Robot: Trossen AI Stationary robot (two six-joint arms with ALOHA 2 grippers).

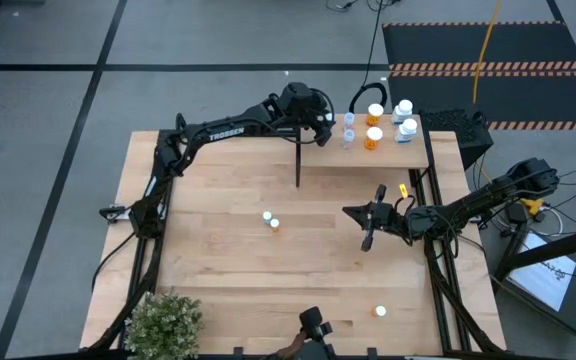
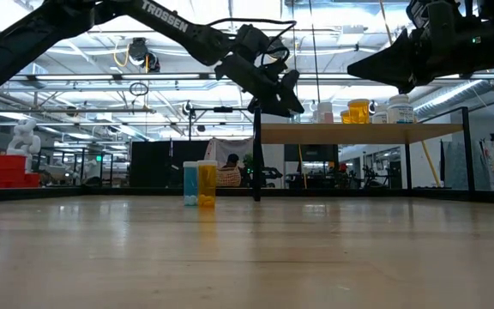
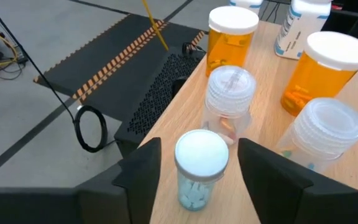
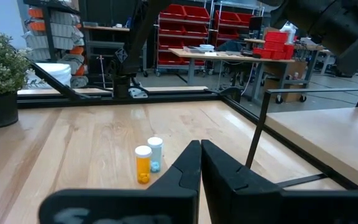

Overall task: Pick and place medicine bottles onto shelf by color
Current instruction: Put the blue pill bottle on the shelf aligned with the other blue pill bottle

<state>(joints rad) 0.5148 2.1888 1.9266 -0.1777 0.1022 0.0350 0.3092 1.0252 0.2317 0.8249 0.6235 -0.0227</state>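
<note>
The small pale-blue medicine bottle with a white cap [image 3: 201,167] stood upright on the raised light-wood shelf with the thin black upright edge [image 1: 418,152], near the shelf's left end. The left gripper [image 3: 197,180] straddled this bottle: one dark finger lay on each side of it, each with a visible gap to the body, so the jaws stood partly open and held nothing. The bottle's long axis was vertical and lay directly between the fingers, so a straight retreat along the gripper's own approach line would clear it, in this reading.

Just beyond it on the shelf stood a clear ribbed-cap bottle [image 3: 230,99], two larger orange bottles with white caps [image 3: 231,38], another clear bottle [image 3: 321,134] and a white-and-blue bottle [image 3: 304,25].

On the big light-wood tabletop [image 1: 218,260], one small orange bottle [image 4: 143,164] and one small pale-blue bottle [image 4: 155,154] stood upright, touching or nearly so, near the table's middle. A further white-capped bottle [image 1: 379,311] stood alone toward the near right corner.

The right gripper [image 4: 199,163] hung above the table's right half with its jaws pressed shut and empty. By the high view it appeared nearer the middle pair than the left gripper was.

A potted green plant [image 1: 164,322] sat at the near left corner.
</note>
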